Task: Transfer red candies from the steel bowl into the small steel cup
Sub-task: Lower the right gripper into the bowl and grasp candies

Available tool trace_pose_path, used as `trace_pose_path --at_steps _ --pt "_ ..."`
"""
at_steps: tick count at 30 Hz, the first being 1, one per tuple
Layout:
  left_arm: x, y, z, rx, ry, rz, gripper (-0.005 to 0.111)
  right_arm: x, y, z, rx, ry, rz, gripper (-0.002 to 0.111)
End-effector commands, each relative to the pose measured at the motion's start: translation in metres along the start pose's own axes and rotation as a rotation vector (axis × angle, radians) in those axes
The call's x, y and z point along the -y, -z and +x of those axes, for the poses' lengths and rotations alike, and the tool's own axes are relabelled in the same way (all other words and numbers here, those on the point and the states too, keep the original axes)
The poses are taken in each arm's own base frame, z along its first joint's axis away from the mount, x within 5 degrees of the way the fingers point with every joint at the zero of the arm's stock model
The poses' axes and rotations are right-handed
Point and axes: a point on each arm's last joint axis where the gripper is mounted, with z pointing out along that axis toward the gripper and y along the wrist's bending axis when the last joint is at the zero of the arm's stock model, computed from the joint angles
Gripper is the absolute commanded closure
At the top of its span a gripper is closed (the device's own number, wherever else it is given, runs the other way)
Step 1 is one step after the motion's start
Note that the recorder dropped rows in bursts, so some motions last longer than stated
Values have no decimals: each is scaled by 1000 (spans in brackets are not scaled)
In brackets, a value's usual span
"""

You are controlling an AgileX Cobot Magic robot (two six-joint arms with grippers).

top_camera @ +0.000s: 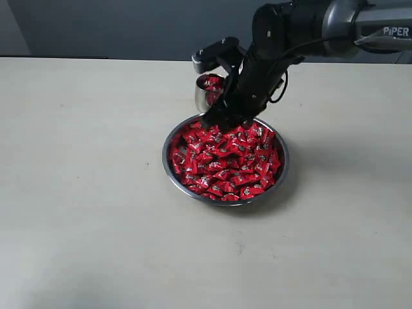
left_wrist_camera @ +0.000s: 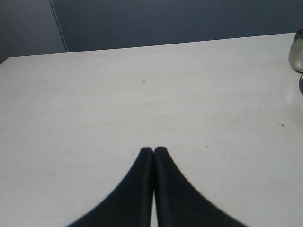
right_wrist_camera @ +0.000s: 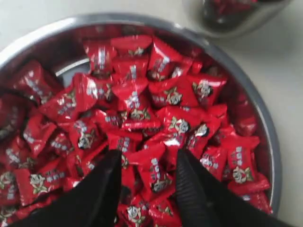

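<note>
Tabletop (top_camera: 77, 206), pale and matte, is filling the scene, with a dark blue-grey wall (top_camera: 96, 26) running along its far edge. The left gripper (left_wrist_camera: 154, 150) is reaching out over a bare stretch of that surface with its two black fingers pressed together, holding nothing. In its own view the small steel cup (left_wrist_camera: 297, 47) is showing only as a sliver at the frame edge, well off to one side of the fingers. Further right, the steel bowl (top_camera: 168, 168) is sitting heaped with the red candies (top_camera: 225, 167). The right gripper (right_wrist_camera: 146, 163) is moving above the far side of the pile with its jaws standing apart and candies lying below the fingertips. None is pinched. The cup is standing just beyond that gripper, outside the bowl's rim, with red wrappers showing inside it. It is partly hidden by the arm (top_camera: 302, 26), and blurred and cut off in the right wrist view.
</note>
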Motion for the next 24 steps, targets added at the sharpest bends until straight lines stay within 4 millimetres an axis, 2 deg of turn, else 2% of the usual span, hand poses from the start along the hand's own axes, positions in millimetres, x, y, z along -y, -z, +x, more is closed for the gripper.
trace_pose_path --at_steps 1,9,11,12,13,15,20,24 --pt "0 1 -3 19 -2 6 106 0 -7 15 -28 27 17 71" --pt "0 1 -3 19 -2 6 106 -1 -25 32 4 44 36 72" --pt "0 1 -3 19 -2 6 106 0 -28 33 14 45 41 87" --pt "0 1 -3 19 -2 6 106 0 -28 33 16 45 41 107" --pt "0 1 -3 19 -2 6 106 0 -28 32 19 45 42 108" --pt "0 1 -3 19 -2 6 106 0 -20 31 28 48 44 108" --pt "0 1 -3 19 -2 6 106 -2 19 23 97 53 57 108" --pt "0 1 -3 19 -2 6 106 -3 22 24 91 53 55 108"
